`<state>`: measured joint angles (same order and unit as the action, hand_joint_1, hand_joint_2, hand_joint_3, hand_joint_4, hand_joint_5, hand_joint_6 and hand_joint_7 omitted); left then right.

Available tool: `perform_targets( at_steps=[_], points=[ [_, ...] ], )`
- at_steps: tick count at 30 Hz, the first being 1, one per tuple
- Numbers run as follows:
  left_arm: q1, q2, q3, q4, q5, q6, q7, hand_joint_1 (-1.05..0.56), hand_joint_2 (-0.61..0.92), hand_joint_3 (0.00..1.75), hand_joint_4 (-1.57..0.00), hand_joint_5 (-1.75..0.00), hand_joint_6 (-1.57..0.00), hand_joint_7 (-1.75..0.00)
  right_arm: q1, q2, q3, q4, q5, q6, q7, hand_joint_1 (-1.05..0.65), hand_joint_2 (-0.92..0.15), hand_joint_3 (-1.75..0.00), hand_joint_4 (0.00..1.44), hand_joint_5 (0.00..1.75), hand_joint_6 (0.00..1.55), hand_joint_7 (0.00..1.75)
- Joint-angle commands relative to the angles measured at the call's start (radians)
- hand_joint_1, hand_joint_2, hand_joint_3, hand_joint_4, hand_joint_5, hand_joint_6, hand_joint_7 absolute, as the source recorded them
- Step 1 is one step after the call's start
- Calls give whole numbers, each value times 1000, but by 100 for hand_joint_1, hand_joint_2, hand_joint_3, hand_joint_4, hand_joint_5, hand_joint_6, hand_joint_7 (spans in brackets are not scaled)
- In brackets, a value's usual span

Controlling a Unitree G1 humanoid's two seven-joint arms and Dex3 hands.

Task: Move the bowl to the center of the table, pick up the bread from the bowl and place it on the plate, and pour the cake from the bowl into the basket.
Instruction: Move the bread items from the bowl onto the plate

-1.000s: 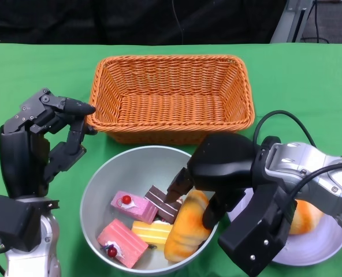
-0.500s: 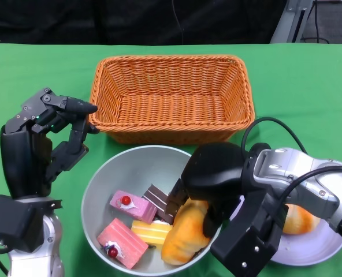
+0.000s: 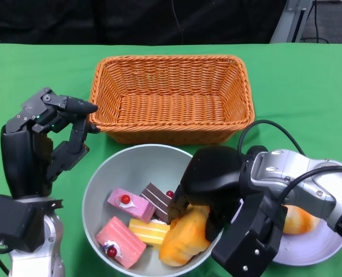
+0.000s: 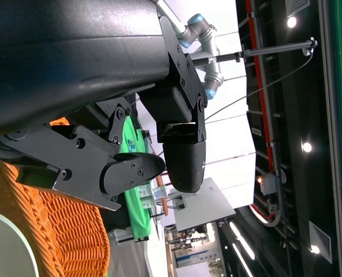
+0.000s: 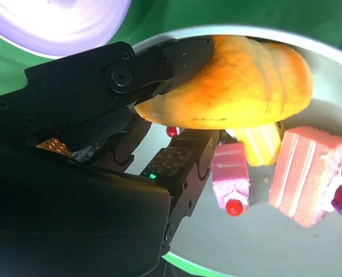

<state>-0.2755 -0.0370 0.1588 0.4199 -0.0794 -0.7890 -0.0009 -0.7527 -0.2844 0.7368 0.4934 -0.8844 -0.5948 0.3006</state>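
No readable writing showing. Right hand (image 3: pixel 208 184) open around bread (image 3: pixel 183 236) inside bowl (image 3: pixel 110 173), beside cake pieces (image 3: pixel 127 203). Left hand (image 3: pixel 41 141) hovering empty, fingers nearly closed, near basket (image 3: pixel 171 95). Plate (image 3: pixel 309 245) partly hiding behind right arm.

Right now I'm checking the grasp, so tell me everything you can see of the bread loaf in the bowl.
The bread loaf is an elongated, golden-orange roll with ridged segments and a glossy, browned crust. It lies tilted in the grey bowl, at the side nearer the plate. The right hand is open around its upper end, with fingers on both sides in the wrist view. The loaf sits over the yellow cake slice and close beside the chocolate slice. Its underside is hidden.
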Motion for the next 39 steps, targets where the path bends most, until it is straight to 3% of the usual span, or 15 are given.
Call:
perform_targets(
  at_steps=[1,12,14,17,19,21,24,26,27,29,30,32,34,36,39],
  points=[
    [19,2,3,-18,0,-2,10,-10,79,66,-84,-146,-88,-102,8,18,21,18,-20,2,-27,-69,-87,-1,88,5,73,0],
    [22,-7,0,-20,5,-2,22,-10,79,67,-84,-146,-88,-101,-5,46,30,79,-20,-22,-90,-54,-89,0,92,10,76,0],
    [19,-11,-3,-16,-5,-6,16,-9,79,67,-85,-146,-88,-101,-5,61,18,114,10,-44,-109,-56,-91,-1,95,11,81,2],
    [21,-11,-5,-17,2,-2,19,-10,80,66,-85,-145,-88,-100,-6,76,10,157,22,-80,-180,-39,-92,-3,109,17,92,5],
    [21,-10,-6,-18,-2,-1,15,-10,80,66,-84,-145,-88,-101,-10,83,11,180,18,-95,-217,-35,-91,-1,109,32,98,4],
    [21,-10,-7,-18,-3,-2,14,-10,80,66,-84,-145,-87,-101,-14,87,12,194,15,-102,-234,-34,-91,0,98,58,102,1],
    [20,-11,-6,-16,-4,0,16,-10,80,65,-83,-146,-87,-102,-12,97,6,217,19,-118,-275,-34,-91,0,94,67,103,1],
    [19,-13,-3,-12,2,1,24,-10,79,65,-84,-146,-87,-102,-11,108,-2,244,23,-141,-328,-27,-86,0,82,118,114,18],
    [18,-13,-3,-11,4,1,26,-10,79,65,-84,-146,-88,-102,-12,111,-4,254,22,-148,-344,-26,-86,0,78,129,107,37],
    [18,-13,-2,-11,5,1,27,-10,79,64,-84,-145,-88,-102,-17,114,-2,268,17,-157,-358,-25,-85,0,75,139,92,71],
    [18,-12,-3,-8,1,0,22,-10,79,64,-84,-145,-88,-102,-16,116,-5,275,14,-162,-380,-25,-85,0,74,140,90,76],
    [18,-12,-5,-4,-4,-3,15,-10,80,64,-83,-146,-87,-101,-17,119,-6,287,9,-171,-412,-24,-86,0,71,158,84,98],
    [18,-12,-5,-4,-4,-3,16,-9,80,63,-82,-146,-87,-101,-18,121,-9,299,13,-177,-424,-24,-86,0,70,162,82,104],
    [19,-12,-4,-6,-2,0,18,-9,81,63,-82,-146,-86,-101,-20,121,-15,301,20,-175,-420,-24,-87,0,64,171,71,125],
    [19,-10,-4,-6,-2,0,17,-9,81,64,-82,-146,-86,-102,-22,122,-18,303,19,-173,-421,-25,-88,0,63,171,69,127]
  ],
)
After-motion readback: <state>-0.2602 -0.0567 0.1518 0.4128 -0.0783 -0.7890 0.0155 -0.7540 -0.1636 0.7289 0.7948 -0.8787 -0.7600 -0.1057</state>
